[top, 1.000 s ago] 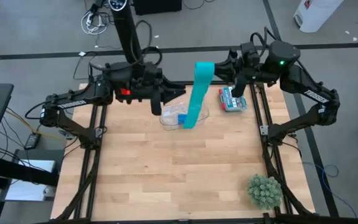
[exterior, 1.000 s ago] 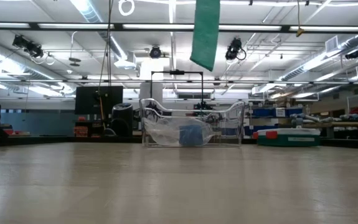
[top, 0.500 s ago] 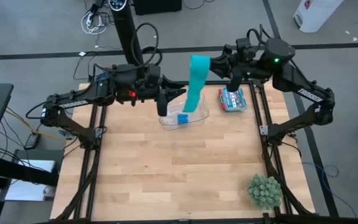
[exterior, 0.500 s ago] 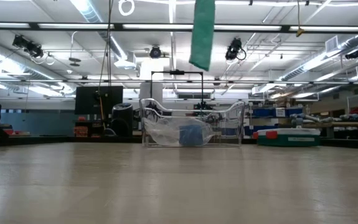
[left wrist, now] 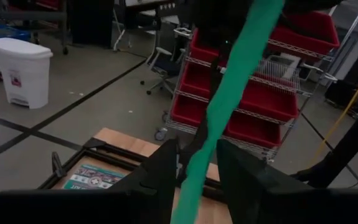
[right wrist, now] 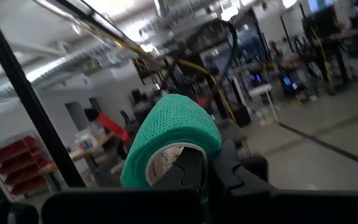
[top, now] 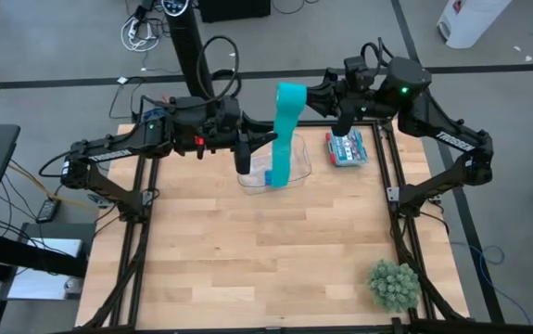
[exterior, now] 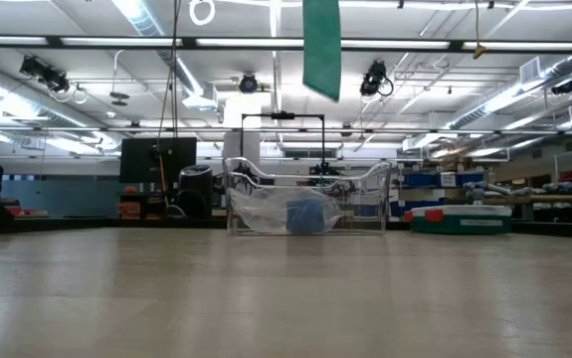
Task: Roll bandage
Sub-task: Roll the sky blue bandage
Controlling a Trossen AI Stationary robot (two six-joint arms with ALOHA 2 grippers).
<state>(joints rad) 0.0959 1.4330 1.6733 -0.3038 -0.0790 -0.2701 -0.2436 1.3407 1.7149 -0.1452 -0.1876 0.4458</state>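
Right now right tool (right wrist: 207, 163) is pinched tight on the bandage (top: 289, 96) roll, raised above the clear tray (top: 300, 170). Left tool (left wrist: 196, 163) fingers spread around the hanging ribbon, high above the table.

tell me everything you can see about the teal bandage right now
The bandage is teal-green, soft woven fabric. Its rolled end, wound round a pale core, is pinched in the shut right hand high above the table. A long flat strip hangs from it toward the clear tray, passing between the left hand's fingers. Its lower end hangs free in the low view.
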